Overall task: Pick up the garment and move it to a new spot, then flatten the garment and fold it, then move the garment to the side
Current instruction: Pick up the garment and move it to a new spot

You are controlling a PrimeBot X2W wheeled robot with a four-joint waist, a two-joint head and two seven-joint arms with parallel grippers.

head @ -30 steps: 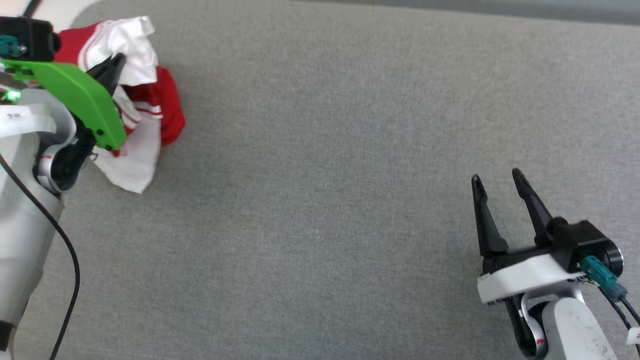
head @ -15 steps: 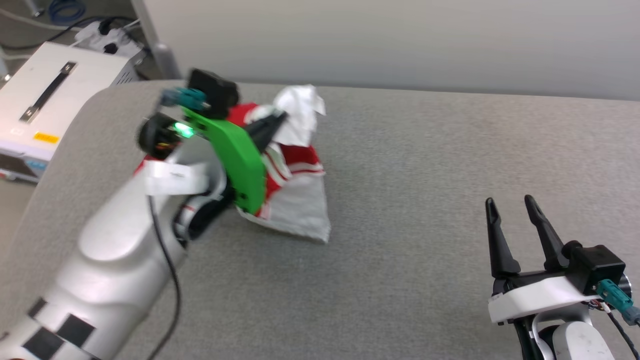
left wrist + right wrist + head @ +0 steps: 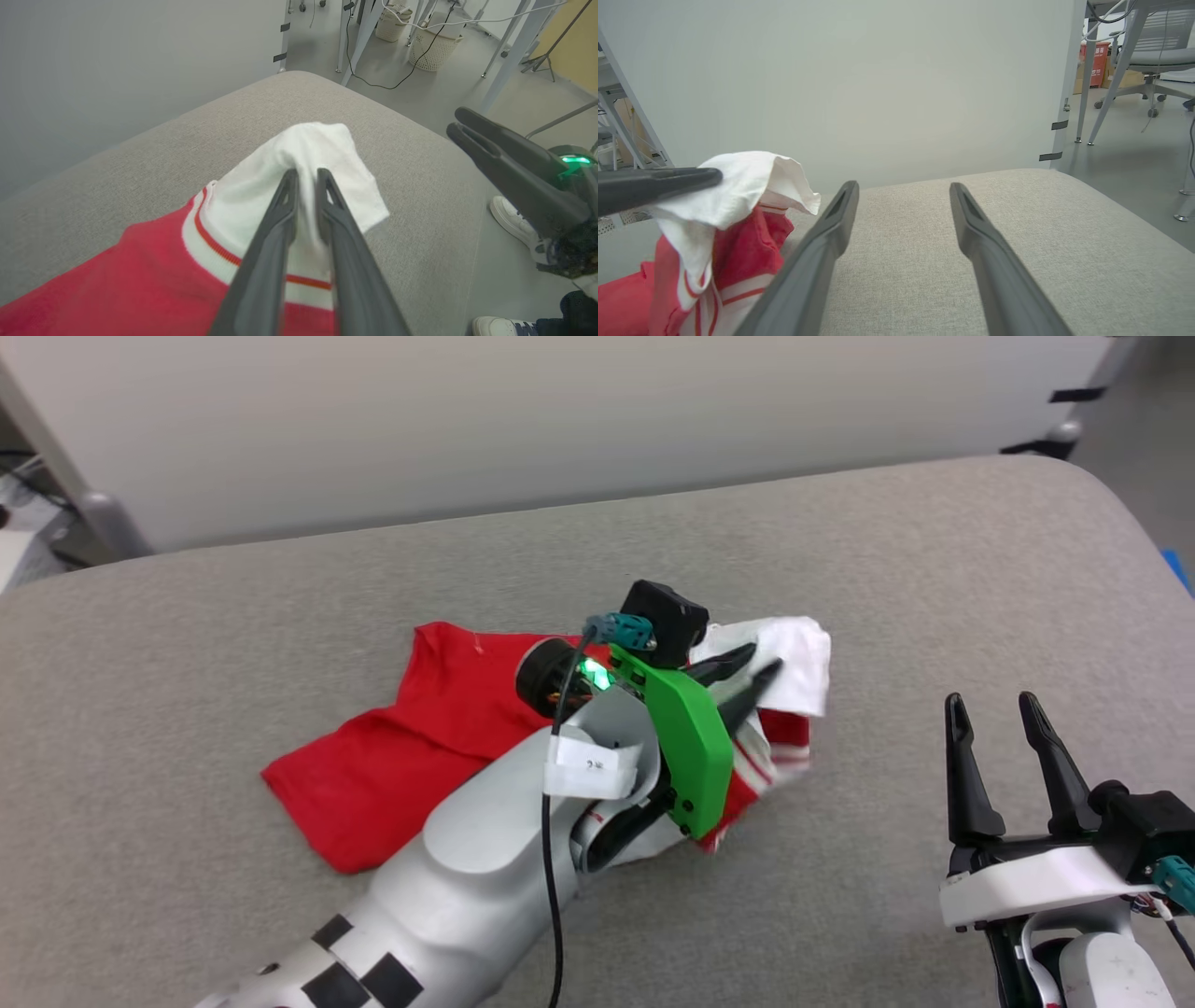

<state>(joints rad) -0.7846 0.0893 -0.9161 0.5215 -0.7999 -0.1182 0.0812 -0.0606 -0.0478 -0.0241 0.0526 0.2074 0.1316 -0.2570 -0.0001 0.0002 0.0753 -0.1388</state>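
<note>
Red garment (image 3: 401,747), one, on grey cushion (image 3: 840,523); left tool (image 3: 764,659) pinches white sleeve (image 3: 803,649); right tool (image 3: 990,700) wide.

- The left arm (image 3: 485,859) hides the middle of the garment (image 3: 411,756) in our head view.
- White cloth sits between the near-closed fingers of the left gripper (image 3: 306,173); we cannot tell whether they pinch it.
- Both wrist views cut the red cloth off at their edges.
- The right gripper (image 3: 991,702) has its wrist cut off at the head view's lower right corner.
- Two white shoes (image 3: 511,221) are cropped in our left wrist view.
</note>
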